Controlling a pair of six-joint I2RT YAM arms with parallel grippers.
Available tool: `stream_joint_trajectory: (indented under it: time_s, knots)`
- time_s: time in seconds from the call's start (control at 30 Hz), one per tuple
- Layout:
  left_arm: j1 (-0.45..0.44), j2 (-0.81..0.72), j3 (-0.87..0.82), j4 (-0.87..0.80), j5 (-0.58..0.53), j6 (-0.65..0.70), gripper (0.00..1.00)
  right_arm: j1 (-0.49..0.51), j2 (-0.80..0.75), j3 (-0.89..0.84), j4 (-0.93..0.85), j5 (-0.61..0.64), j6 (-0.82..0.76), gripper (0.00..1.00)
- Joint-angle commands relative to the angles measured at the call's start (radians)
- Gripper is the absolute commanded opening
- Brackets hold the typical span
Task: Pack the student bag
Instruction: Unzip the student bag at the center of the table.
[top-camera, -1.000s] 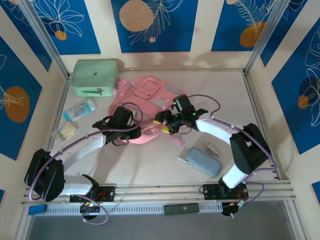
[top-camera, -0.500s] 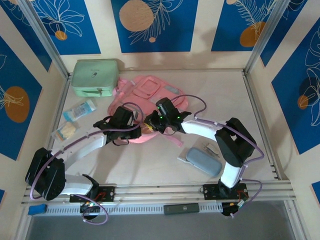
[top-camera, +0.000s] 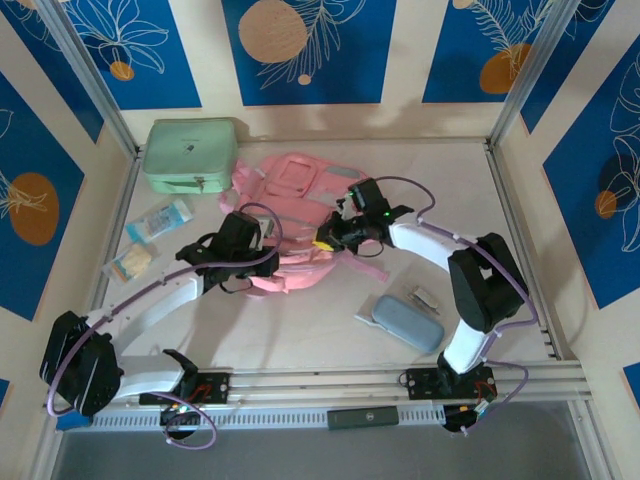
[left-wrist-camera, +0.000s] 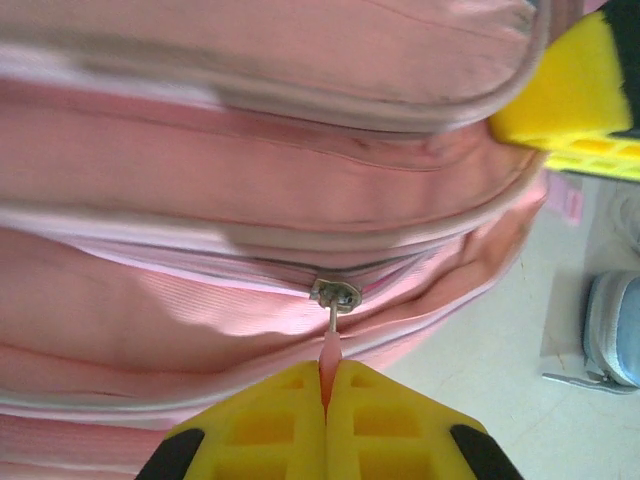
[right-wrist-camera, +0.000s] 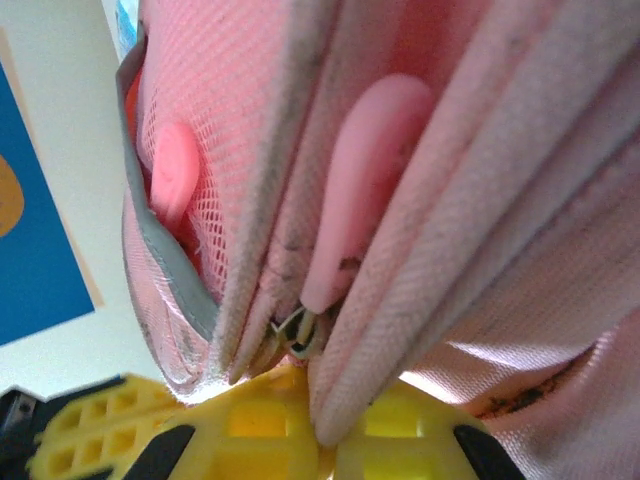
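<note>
Right gripper (right-wrist-camera: 318, 428) has closed on a fold of the large pink fabric backpack (top-camera: 295, 185); left gripper (left-wrist-camera: 326, 400) pinches its zip pull (left-wrist-camera: 329, 352).

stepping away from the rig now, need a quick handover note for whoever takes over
Left gripper: jaws shut on the pink zip pull of the student bag; that zip looks closed.
Right gripper: jaws shut on a fabric edge of the bag beside another zip.
Bag lies mid-table; mint green case, pencil case and two packets lie outside it.
Done: both grips set. Left: open the bag, pack the items.
</note>
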Motion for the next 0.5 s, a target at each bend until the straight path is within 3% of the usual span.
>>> stream_joint_trajectory:
  time_s: [0.0, 0.1, 0.2, 0.3, 0.47]
  knots:
    - [0.026, 0.008, -0.003, -0.24, -0.01, 0.059, 0.0, -0.153, -0.005, 0.096, -0.066, 0.011, -0.193, 0.0]
    - [0.025, 0.037, 0.004, -0.216, 0.015, 0.04, 0.0, -0.203, 0.048, 0.199, -0.157, -0.005, -0.222, 0.0]
    - [0.023, 0.04, 0.009, -0.154, 0.077, 0.004, 0.0, -0.191, 0.038, 0.218, -0.167, -0.001, -0.213, 0.0]
    - [0.013, 0.043, 0.006, -0.071, 0.147, -0.035, 0.0, -0.161, 0.019, 0.19, -0.175, -0.002, -0.173, 0.16]
    - [0.004, 0.067, 0.033, -0.045, 0.138, -0.067, 0.0, -0.134, -0.118, 0.046, -0.152, 0.066, -0.053, 0.43]
